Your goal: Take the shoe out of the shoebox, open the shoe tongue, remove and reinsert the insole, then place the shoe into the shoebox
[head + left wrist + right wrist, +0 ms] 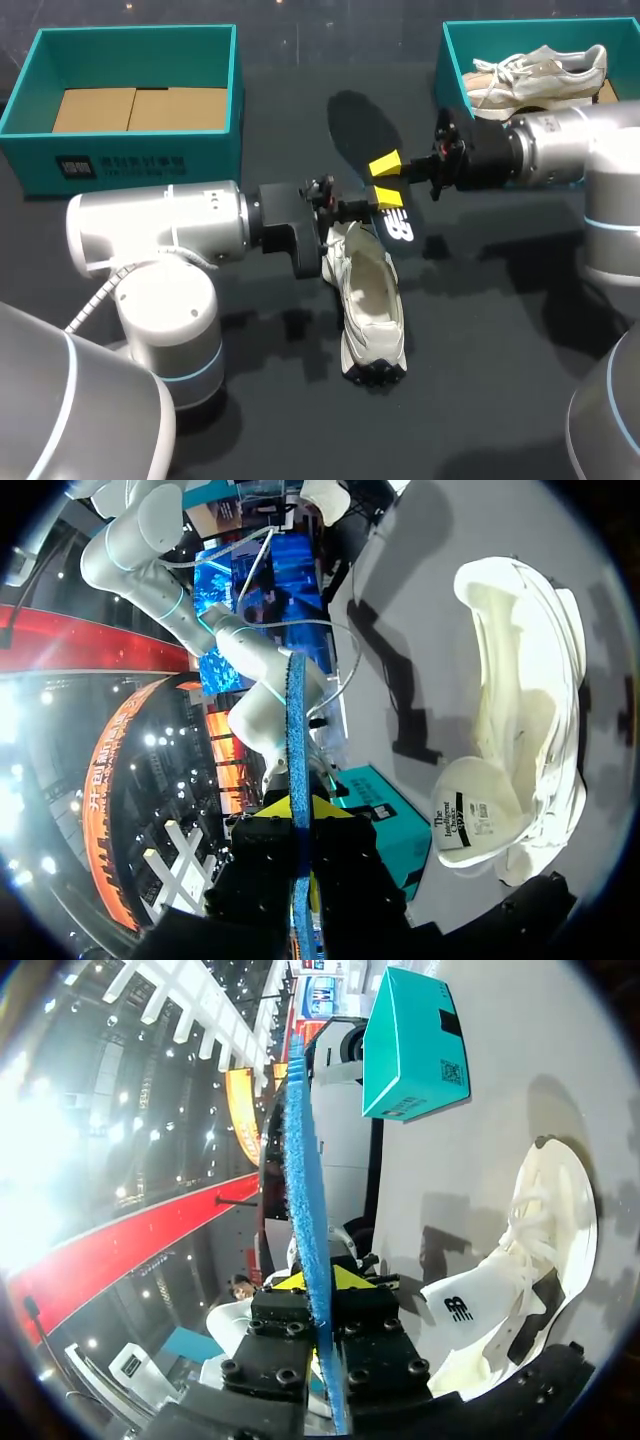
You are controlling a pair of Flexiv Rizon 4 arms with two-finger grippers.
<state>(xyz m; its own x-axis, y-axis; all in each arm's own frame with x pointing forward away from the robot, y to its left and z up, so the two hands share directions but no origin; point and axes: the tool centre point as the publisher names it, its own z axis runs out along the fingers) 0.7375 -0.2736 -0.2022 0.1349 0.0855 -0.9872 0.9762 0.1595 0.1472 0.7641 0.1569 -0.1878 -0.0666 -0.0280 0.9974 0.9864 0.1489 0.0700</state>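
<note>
A dark insole (360,125) with a blue underside hangs over the middle of the table, held by both grippers. My left gripper (384,198) is shut on its end with the white logo, and my right gripper (385,163) is shut on it a little farther back. Each wrist view shows the insole edge-on as a blue strip (297,740) (305,1180) pinched between that gripper's (300,808) (318,1280) yellow tips. The white shoe (368,300) lies on the table just below the grippers, opening up, and shows beside the insole in both wrist views (520,710) (520,1260).
A teal shoebox (458,70) at the back right holds a second pale shoe (540,75). Another teal box (135,150) at the back left has cardboard in it. The table in front of the shoe is bare.
</note>
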